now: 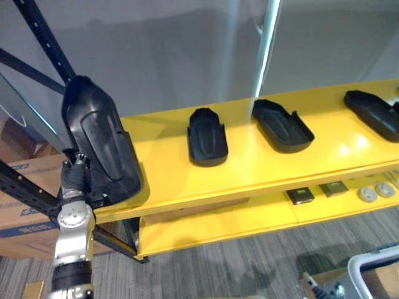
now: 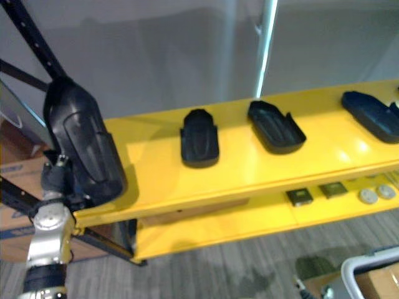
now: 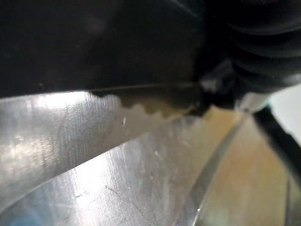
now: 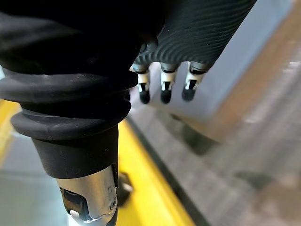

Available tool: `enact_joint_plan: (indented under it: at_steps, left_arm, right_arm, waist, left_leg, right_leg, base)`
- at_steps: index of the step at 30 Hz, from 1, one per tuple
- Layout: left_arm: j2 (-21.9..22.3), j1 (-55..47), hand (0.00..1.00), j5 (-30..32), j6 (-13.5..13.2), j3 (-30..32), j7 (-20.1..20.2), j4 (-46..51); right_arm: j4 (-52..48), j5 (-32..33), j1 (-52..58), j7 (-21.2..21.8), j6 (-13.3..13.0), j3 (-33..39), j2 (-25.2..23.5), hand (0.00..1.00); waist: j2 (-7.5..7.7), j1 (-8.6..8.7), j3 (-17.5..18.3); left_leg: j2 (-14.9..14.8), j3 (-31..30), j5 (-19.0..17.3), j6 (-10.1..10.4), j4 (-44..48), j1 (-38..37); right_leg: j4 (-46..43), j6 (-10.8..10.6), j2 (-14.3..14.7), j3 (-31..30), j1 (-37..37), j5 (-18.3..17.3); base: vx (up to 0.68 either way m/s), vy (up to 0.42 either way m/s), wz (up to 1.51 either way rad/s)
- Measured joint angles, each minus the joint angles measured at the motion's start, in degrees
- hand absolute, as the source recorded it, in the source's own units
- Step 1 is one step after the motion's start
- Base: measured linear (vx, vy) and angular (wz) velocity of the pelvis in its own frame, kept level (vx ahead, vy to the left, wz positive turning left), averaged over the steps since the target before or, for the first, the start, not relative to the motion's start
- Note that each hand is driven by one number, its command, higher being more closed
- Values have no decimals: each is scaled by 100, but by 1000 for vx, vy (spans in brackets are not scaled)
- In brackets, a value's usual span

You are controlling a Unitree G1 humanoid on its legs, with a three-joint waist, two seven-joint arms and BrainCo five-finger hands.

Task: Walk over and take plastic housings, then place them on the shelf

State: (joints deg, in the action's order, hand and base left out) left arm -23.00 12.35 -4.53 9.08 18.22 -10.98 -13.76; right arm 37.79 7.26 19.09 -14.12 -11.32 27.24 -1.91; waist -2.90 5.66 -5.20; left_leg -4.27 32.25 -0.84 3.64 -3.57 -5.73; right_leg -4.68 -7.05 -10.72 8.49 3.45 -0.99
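— Whereabouts of the held housing (image 1: 100,143)?
— Up at the left end of the top shelf (image 1: 262,168), standing steeply on end, lower end over the shelf's corner. Touching it or just above, impossible to tell.
— Look of it?
— Black, glossy plastic, long and rounded like a shell. Hollow inner side toward the head camera, with a raised oval panel and shallow ridges down the middle.
— Carried by?
— Held by the left hand (image 3: 263,47), at the shell's left edge. Grip closed.
— And the right hand (image 4: 202,33)?
— Hanging free, fingers (image 4: 164,89) loosely straight, nothing in them.
— Anything else on the top shelf?
— Three more black housings, spaced out in a row. Nearest housing (image 1: 207,137) lying hollow side up, middle housing (image 1: 282,126) hollow side up like a tray, far housing (image 1: 374,112) cut off at the right edge.
— Below?
— Lower shelf (image 1: 218,224), also yellow, with small square parts (image 1: 301,195) and round grey discs (image 1: 368,194). Cardboard boxes (image 1: 19,187) off to the left, behind the rack's black frame (image 1: 43,37)
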Motion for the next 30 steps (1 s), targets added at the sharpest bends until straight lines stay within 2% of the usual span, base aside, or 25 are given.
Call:
enact_joint_plan:
  at_steps: [2, 5, 8, 11, 18, 21, 24, 28, 30]
  left_arm:
    - [-163, 244, 100, -2, 159, -148, 103, -440]
    - [-338, 657, 100, 26, 251, -203, 287, -1014]
    - [-701, 1105, 100, 67, 356, -373, 514, -1379]
    - [-865, 1394, 100, 115, 356, -390, 662, -1552]
    - [-1107, 1787, 100, 300, 355, -761, 754, -1801]
    - [-1193, 2164, 100, 335, 355, -831, 703, -1825]
    - [-1285, 2434, 100, 340, 356, -838, 627, -1827]
    - [-1315, 2683, 100, 333, 378, -842, 537, -1826]
    - [-1531, 2753, 100, 321, 446, -896, 518, -1827]
  right_arm:
    - [245, 139, -35, 502, 132, -41, 135, 0]
    - [586, 315, -177, 1105, 317, -154, 344, 0]
    - [797, 429, -384, 1439, 334, -375, 507, 0]
    - [924, 555, -546, 1665, 391, -446, 603, 0]
    - [1066, 692, -851, 1754, 438, -476, 777, 0]
    - [1057, 778, -1203, 1790, 438, -506, 850, 0]
    - [1003, 788, -1439, 1791, 437, -573, 918, 0]
    - [964, 900, -1599, 1803, 432, -691, 1009, 0]
    - [837, 903, -1632, 1828, 430, -793, 1022, 0]
  waist:
    - [-5, 2, -5]
    - [-8, 8, -90]
    - [-3, 8, -352]
    - [-14, 9, -495]
    - [-1, 10, -906]
    - [25, 7, -1315]
    - [60, -21, -1573]
    - [74, -51, -1774]
    - [91, -71, -1800]
  left_leg:
    - [-10, 73, 19, -10, 30, 61]
    - [-46, 123, 19, -9, 65, 66]
    - [-65, 123, 18, -9, 148, 81]
    - [-74, 117, 17, -10, 212, 169]
    - [-131, 80, 6, -26, 522, 413]
    - [-261, 53, -42, -93, 894, 778]
    - [-383, 48, -70, -133, 1187, 1109]
    - [-446, 59, -117, -151, 1351, 1245]
    - [-470, 155, -149, -171, 1425, 1346]
  right_leg:
    - [4, 2, 17, -103, -120, -1]
    - [4, 3, 80, -166, -151, -2]
    - [2, 27, 89, -241, -154, -16]
    - [2, 81, 89, -253, -220, -52]
    - [-129, 142, 106, -392, -426, -111]
    - [-317, 135, 132, -448, -740, -118]
    - [-502, 121, 181, -548, -1075, -110]
    - [-622, 121, 201, -620, -1246, -112]
    - [-660, 97, 213, -730, -1409, -97]
  base:
    - [63, -32, -13]
    - [23, -50, -12]
    - [-35, -39, -6]
    - [-73, -31, -3]
    - [-71, -11, -2]
    - [-141, -17, 0]
    - [-139, -21, -5]
    - [-81, -2, -9]
    - [-60, 24, -19]
